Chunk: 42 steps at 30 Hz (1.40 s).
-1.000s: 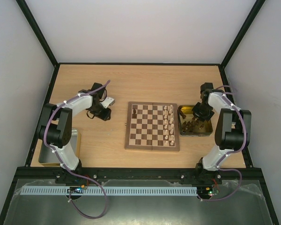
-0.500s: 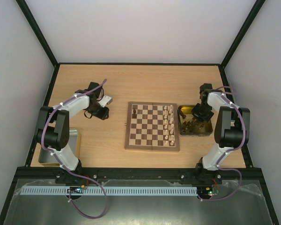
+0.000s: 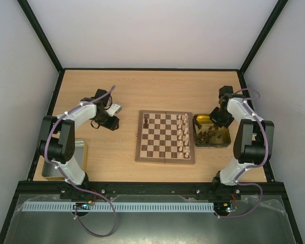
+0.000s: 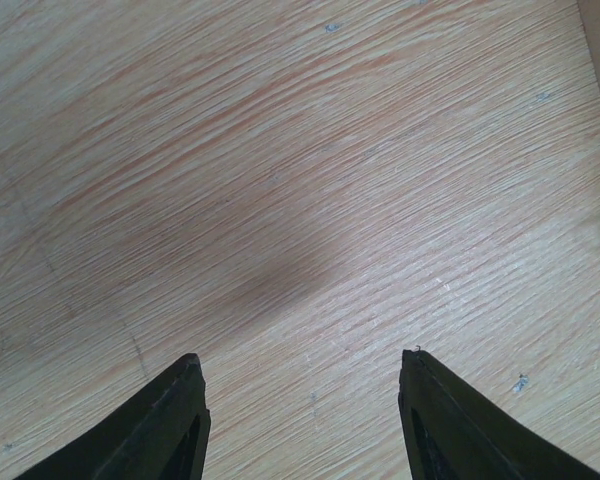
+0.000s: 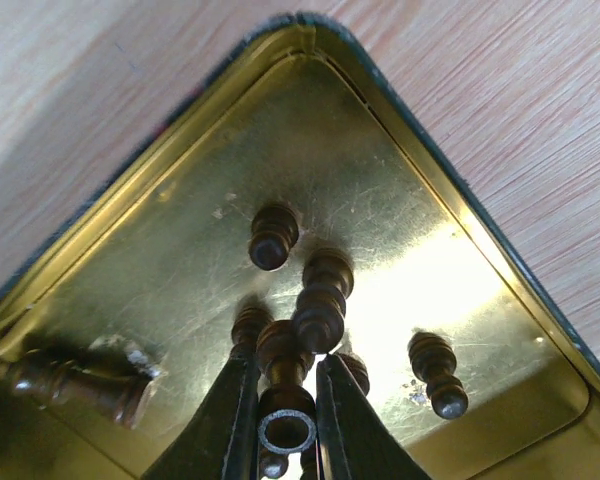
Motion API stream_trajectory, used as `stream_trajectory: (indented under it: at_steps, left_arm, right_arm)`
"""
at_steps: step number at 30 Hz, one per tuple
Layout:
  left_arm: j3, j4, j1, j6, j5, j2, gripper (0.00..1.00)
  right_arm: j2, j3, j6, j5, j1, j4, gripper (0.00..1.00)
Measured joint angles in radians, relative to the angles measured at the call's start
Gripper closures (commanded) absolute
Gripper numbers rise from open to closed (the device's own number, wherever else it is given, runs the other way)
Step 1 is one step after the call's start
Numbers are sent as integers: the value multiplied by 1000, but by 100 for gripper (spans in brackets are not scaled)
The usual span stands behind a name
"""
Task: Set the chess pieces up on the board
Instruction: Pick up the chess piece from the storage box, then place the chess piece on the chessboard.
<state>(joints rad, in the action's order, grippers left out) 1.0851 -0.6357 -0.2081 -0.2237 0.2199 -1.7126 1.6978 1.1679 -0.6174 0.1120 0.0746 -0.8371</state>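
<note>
The board [image 3: 165,152] lies mid-table with two columns of cream chess pieces [image 3: 183,133] on its right side and one dark piece [image 3: 146,122] at its far left. In the right wrist view, my right gripper [image 5: 287,365] is shut on a dark brown chess piece [image 5: 283,352], which hangs just above the tray [image 5: 180,270]. Several more dark pieces [image 5: 273,237] lie on the tray floor below. From above, the right gripper [image 3: 219,120] is over the tray's far end [image 3: 224,144]. My left gripper [image 4: 300,360] stands open over bare wood, left of the board [image 3: 110,122].
The shiny yellow tray sits against the board's right edge, and its raised rim [image 5: 435,185] surrounds the loose pieces. An open tin [image 3: 52,172] stands at the front left by the left arm's base. Black frame posts and pale walls enclose the table.
The right gripper has closed on a dark piece in the tray and shifted slightly toward the back. The left gripper has opened wider, and the left arm drew a little to the left.
</note>
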Motion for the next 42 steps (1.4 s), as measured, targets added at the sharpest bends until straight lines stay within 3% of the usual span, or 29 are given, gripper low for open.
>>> stream_trajectory:
  at_steps: [13,20,28,31,36,42]
  left_arm:
    - [-9,2,0,0,8,7,46]
    - [-9,3,0,0,8,17,45]
    - [-10,3,3,0,7,31,45]
    - [-9,6,7,0,5,43,38]
    - [-10,10,14,0,-6,53,34]
    - [-16,18,29,0,-15,85,32]
  right_arm:
    - [-84,36,-29,1,-27,-42,93]
    - [-60,285,-64,-17,-211,-100,93]
    - [162,593,-72,-36,-436,-165,93]
    - [288,743,-71,-45,-512,-217,93]
    - [480,996,-60,-46,-621,-285,93]
    - [575,1056,-44,-31,-690,-332,94]
